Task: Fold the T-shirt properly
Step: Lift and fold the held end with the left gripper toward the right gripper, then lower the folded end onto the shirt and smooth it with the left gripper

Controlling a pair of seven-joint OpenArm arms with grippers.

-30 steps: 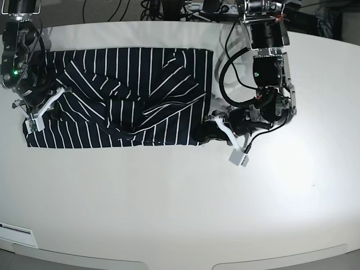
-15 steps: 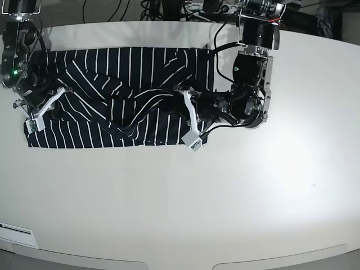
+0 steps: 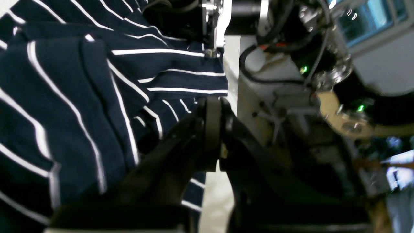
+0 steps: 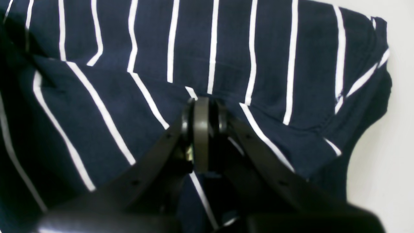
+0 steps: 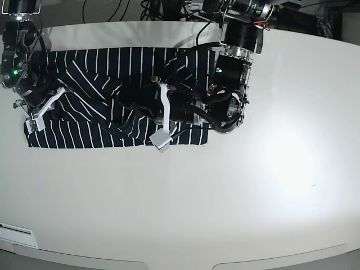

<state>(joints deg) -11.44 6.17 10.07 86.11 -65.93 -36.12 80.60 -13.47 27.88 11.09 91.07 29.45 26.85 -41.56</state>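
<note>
The T-shirt [image 5: 101, 73], dark navy with thin white stripes, lies as a long band across the back left of the white table [image 5: 225, 197]. My left gripper [image 5: 153, 109] is over the band's middle, shut on a fold of the fabric, with the shirt's right part bunched under the arm. In the left wrist view the jaws [image 3: 212, 106] are pinched on the striped cloth [image 3: 64, 97]. My right gripper [image 5: 48, 109] is at the band's left end, shut on the fabric. In the right wrist view its jaws [image 4: 200, 110] are closed on a raised fold of the shirt [image 4: 258, 48].
Cables and equipment stand behind the table's far edge [image 5: 169, 8]. Bare table top stretches in front of and to the right of the shirt. A strip of bare table [image 4: 397, 129] shows beside the shirt's end in the right wrist view.
My left gripper has moved left from the shirt's right edge to its middle, dragging the fabric with it. The right arm has stayed at the left end.
</note>
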